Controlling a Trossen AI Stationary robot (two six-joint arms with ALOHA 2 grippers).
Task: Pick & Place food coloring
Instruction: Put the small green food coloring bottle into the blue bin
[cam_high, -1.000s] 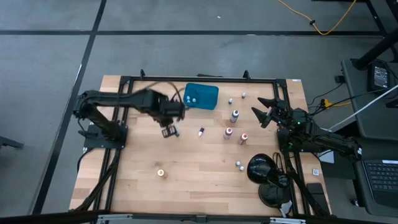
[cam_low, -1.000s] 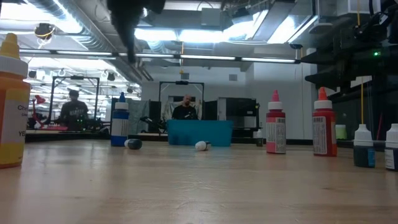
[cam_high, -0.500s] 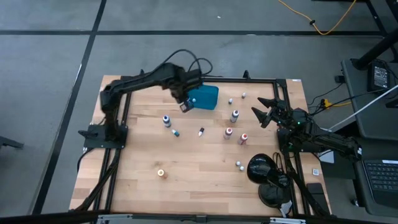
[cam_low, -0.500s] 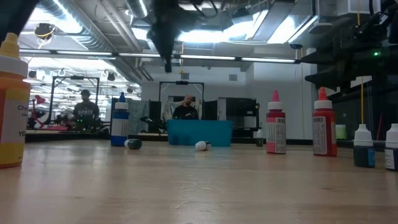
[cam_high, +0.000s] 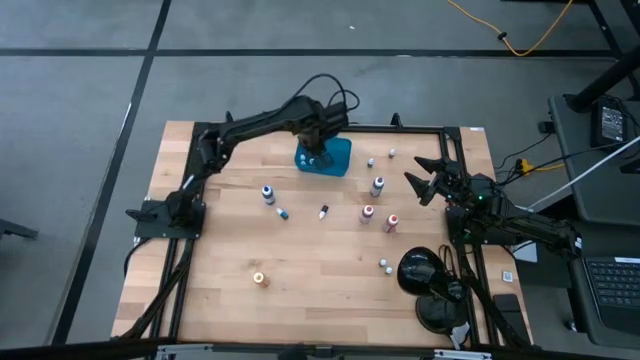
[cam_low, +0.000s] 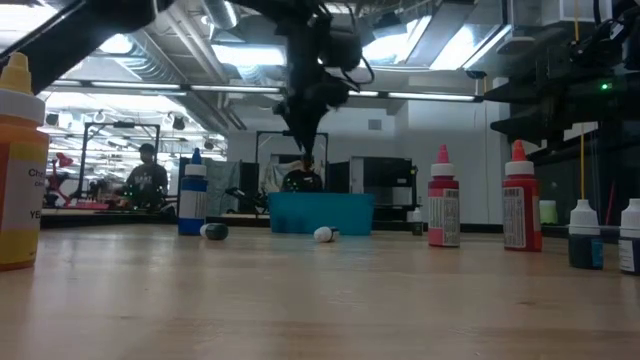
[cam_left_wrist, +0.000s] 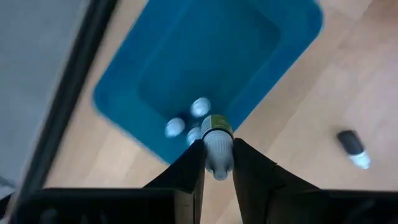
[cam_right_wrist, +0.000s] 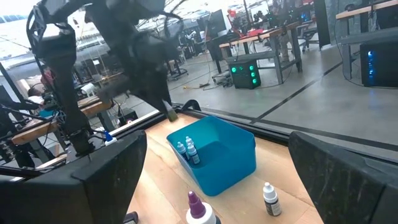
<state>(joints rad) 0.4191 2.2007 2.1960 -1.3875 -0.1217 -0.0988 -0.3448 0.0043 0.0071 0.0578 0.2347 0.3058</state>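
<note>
My left gripper (cam_high: 315, 150) hangs over the left part of the teal tray (cam_high: 338, 160) at the table's far middle, shut on a tiny food coloring bottle (cam_left_wrist: 217, 143) with a white top and an olive lower end. Three white-capped bottles (cam_left_wrist: 189, 121) stand inside the tray (cam_left_wrist: 205, 68). Other food coloring bottles stand on the wood: a blue one (cam_high: 267, 193), two red ones (cam_high: 380, 217), an orange one (cam_high: 259, 279) and several small vials. My right gripper (cam_high: 425, 180) waits open at the table's right edge. My left gripper pinches the bottle's white upper part (cam_left_wrist: 218, 158) between its two fingers (cam_left_wrist: 191, 168), which point down from above. The olive lower end (cam_left_wrist: 216, 122) sticks out below the fingertips. The bottle hangs upright, lifted clear, above the tray's edge.
A black round lamp-like object (cam_high: 420, 272) sits at the near right. A black frame (cam_high: 300, 128) runs around the table. Two small vials (cam_high: 303, 212) lie on the wood in front of the tray. People show in the room beyond the table.
My left gripper has swung from the table's left middle toward the far edge and the right, coming over the teal tray and sinking a little, with the small bottle still between its shut fingers. The blue bottle, hidden under the arm before, now shows.
</note>
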